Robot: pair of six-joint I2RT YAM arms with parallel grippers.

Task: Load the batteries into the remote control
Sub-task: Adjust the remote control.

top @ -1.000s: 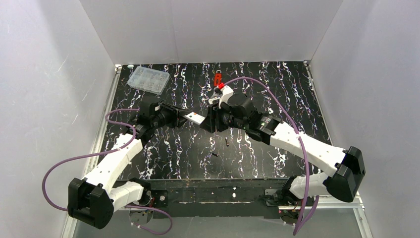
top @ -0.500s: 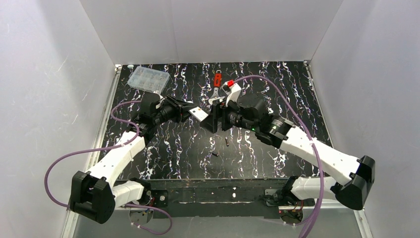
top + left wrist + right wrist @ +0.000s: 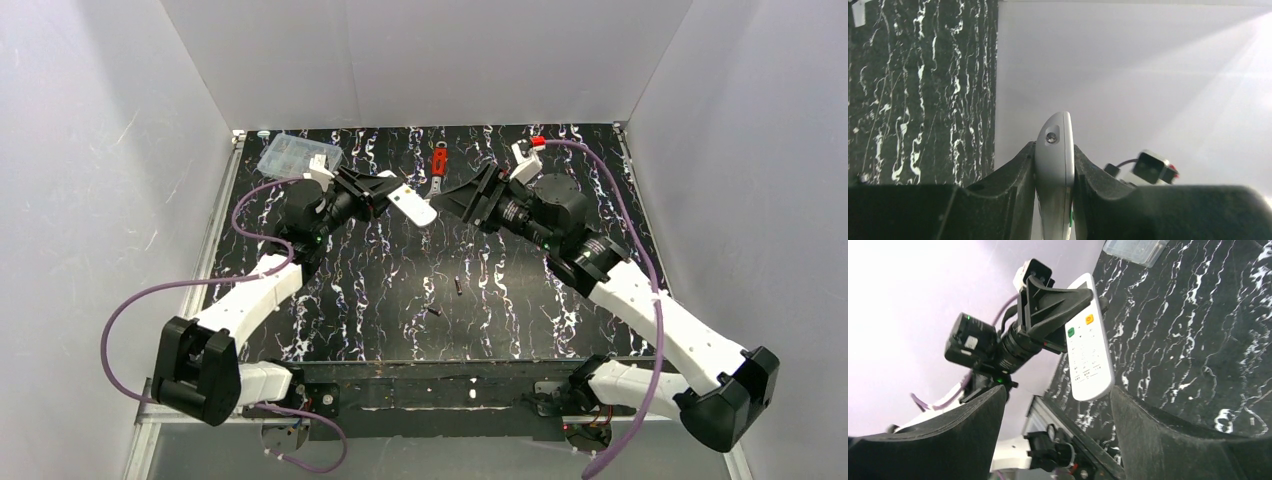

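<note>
From above, my left fingers (image 3: 378, 192) are clenched on the remote (image 3: 413, 205), which is lifted off the surface (image 3: 560, 290). My right fingers (image 3: 468, 198) stand released and empty near its free end. Both batteries (image 3: 457, 286) lie mid-surface, well apart from it. Left wrist: the remote sits edge-on in my clamp. Right wrist: its button face looks at me, so I judge the recess must turn up before I pinch a battery across its middle. The button legends are too small to read, and no brand shows.

Clear gap btw remote (image 3: 413, 205), R gripper (image 3: 466, 190)
</note>
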